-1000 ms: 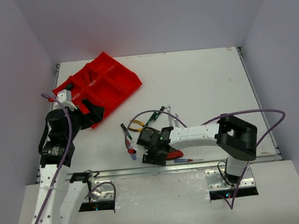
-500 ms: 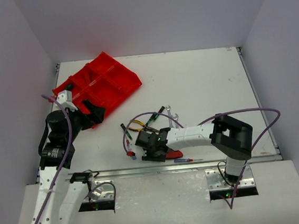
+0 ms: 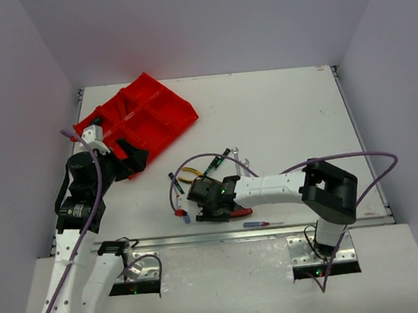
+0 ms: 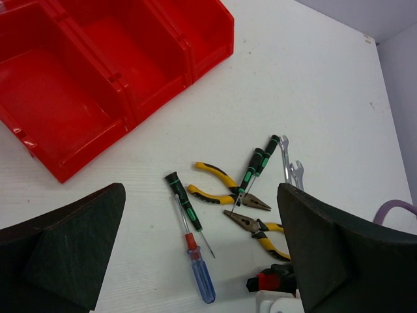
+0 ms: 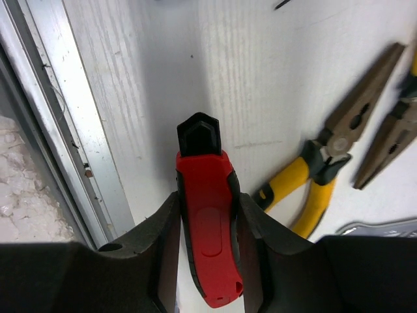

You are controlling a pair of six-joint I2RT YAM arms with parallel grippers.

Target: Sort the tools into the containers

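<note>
White table (image 3: 293, 111), red divided tray (image 3: 145, 107) far left, loose tools front centre
Tray compartments showing bare red floors from left wrist; left gripper (image 3: 126, 158) spread wide at tray's near corner, holding nothing; right gripper (image 5: 207, 205) closed partway on red-black utility knife (image 5: 199, 173) beside near rail, grip plain only from right wrist; yellow pliers (image 4: 225, 189), green-black screwdrivers (image 4: 182, 199), blue screwdriver (image 4: 203, 277) and silver wrenches (image 4: 290, 163) clustered on table, well apart from tray, sharpest from left wrist
</note>
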